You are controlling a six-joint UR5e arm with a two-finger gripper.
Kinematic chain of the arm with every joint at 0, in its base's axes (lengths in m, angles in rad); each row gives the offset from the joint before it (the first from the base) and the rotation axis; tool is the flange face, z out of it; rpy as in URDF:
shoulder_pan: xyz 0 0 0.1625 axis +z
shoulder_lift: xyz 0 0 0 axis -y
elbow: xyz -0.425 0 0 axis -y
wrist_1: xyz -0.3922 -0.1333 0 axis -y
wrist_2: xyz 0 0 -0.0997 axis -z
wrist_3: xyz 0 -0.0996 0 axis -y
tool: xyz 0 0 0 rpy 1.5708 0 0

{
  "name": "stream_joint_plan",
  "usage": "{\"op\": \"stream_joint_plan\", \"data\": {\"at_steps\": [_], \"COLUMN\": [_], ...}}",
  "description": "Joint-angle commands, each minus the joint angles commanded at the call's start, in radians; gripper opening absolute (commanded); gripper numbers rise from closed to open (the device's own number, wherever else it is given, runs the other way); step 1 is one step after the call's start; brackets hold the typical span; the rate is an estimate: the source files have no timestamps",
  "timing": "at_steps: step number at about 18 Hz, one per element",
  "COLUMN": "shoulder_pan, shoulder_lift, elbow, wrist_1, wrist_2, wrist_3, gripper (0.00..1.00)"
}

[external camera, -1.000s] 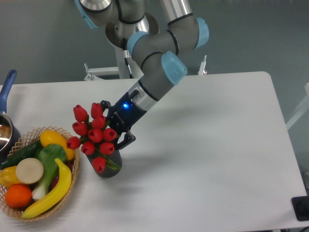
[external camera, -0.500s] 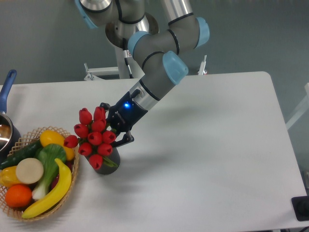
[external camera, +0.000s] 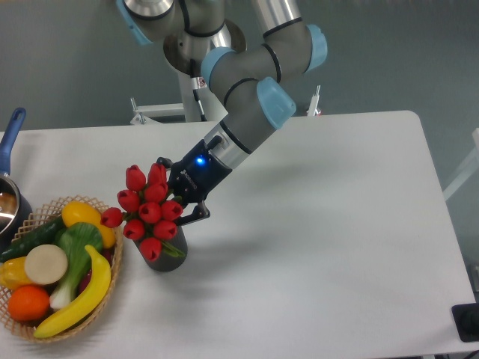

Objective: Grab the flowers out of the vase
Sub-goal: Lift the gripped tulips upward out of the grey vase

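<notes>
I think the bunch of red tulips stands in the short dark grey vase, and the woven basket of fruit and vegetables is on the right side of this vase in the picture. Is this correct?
Not quite. The woven basket of fruit and vegetables is on the left side of the short dark grey vase in the picture, not the right. The fixed camera view shows this. The bunch of red tulips does stand in the vase, as you say.

One fixed camera looks down across the table [external camera: 337, 224] from its front.
</notes>
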State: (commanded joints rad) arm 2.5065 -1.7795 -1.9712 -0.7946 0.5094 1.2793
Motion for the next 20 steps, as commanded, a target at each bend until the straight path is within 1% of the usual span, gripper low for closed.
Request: {"op": "stream_joint_plan", "data": {"at_steps": [3,6,10,14,20], "shoulder_pan": [0.024,0.04,0.051,0.055,0.107], "shoulder_lift": [0.025,0.049,0.072,0.091,0.127], "elbow": [0.006,0.02,0.052,0.057,0.069], "wrist_1": [0.0,0.0,-0.002,-0.002,-0.005], "wrist_2": [-0.06,-0.091,-0.088,-0.088,-0.091], "wrist_3": [-0.053,-0.093,-0.185,-0.21,-0.253], "gripper": [0.42,0.42,0.42,0.42,0.43]}}
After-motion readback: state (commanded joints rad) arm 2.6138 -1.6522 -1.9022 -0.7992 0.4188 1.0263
